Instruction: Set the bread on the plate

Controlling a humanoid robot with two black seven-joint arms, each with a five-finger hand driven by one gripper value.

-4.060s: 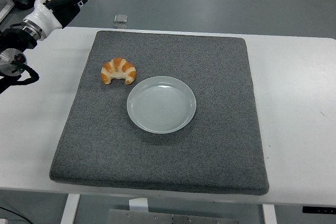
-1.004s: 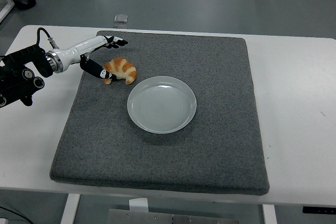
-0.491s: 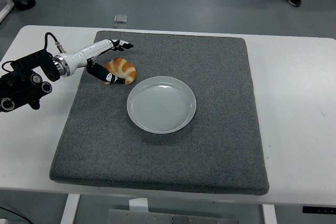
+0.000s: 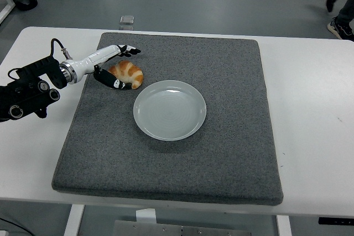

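A golden croissant lies on the grey mat, just up and left of the empty pale plate. My left hand reaches in from the left and brackets the croissant: the thumb lies along its near side, the other fingers stretch out past its far side. The fingers are spread around the bread and are not closed on it. The croissant rests on the mat. The right arm is out of view.
The mat covers most of the white table. A small clear object sits at the table's far edge. A person's feet show on the floor at the top right.
My left hand came down from the upper left to the croissant. Over the last second it slid slightly right, closer around it. The croissant has not moved.
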